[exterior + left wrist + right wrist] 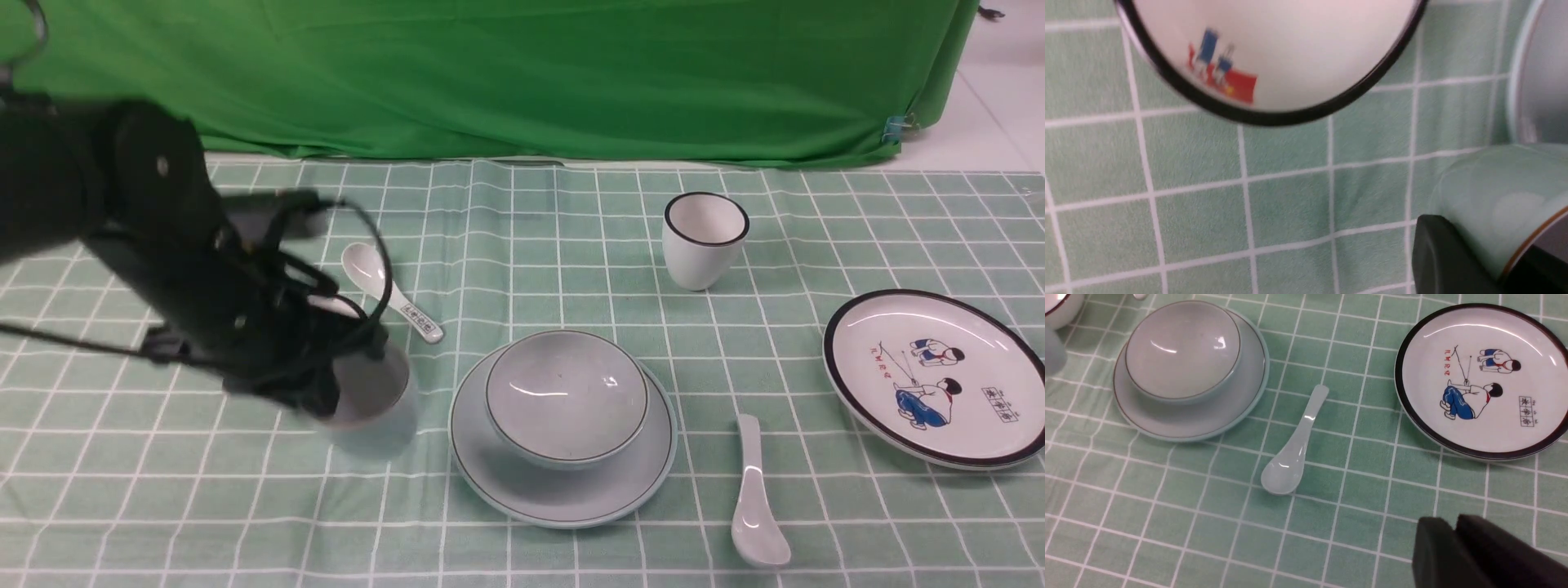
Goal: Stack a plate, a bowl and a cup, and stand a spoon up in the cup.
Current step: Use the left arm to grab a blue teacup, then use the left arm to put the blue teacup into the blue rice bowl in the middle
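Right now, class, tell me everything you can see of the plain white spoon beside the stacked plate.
The spoon looks like glossy white ceramic, unmarked. It lies flat on the checked cloth, hollow up, scoop toward the robot, handle pointing away. It sits between the pale plate and the cartoon plate, touching neither; nothing holds it.

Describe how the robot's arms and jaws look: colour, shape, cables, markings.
The left arm is matte black with bulky rounded housings, one showing a small silvery screw head. Loose black cables loop around its wrist. The left jaws and right jaws are plain black blocks with rounded edges, unmarked. The right arm itself is out of view.
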`<state>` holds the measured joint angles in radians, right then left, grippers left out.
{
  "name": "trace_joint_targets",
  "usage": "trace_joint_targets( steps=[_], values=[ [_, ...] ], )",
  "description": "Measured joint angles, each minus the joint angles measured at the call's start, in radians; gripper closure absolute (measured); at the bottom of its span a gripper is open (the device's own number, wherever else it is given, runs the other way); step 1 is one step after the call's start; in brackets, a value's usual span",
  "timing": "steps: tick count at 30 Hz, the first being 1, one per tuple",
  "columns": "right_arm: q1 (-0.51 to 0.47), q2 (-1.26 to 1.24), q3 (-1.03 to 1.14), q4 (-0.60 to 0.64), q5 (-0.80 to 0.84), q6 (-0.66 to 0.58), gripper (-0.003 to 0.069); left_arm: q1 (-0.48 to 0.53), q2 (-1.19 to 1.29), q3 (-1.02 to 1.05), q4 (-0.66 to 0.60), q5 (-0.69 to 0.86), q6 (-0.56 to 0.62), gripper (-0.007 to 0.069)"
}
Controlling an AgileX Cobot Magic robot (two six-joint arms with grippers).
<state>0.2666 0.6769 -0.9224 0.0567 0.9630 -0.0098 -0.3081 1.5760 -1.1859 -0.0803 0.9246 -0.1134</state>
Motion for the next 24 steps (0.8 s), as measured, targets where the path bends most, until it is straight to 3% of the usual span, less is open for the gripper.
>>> trace_joint_targets(
  steps=[7,13,24],
  values=[
    [0.000,0.000,0.000,0.000,-0.002,-0.002,0.0550,-0.120,0.075,-0.196,-0.004,0.008,-0.005,0.0596],
    [0.000,0.000,0.000,0.000,-0.006,-0.002,0.0540,-0.208,0.298,-0.378,0.008,0.043,-0.022,0.0596],
    [0.000,0.009,0.000,-0.002,-0.027,0.010,0.0530,-0.221,0.456,-0.455,0.019,0.059,-0.033,0.0593]
  ],
)
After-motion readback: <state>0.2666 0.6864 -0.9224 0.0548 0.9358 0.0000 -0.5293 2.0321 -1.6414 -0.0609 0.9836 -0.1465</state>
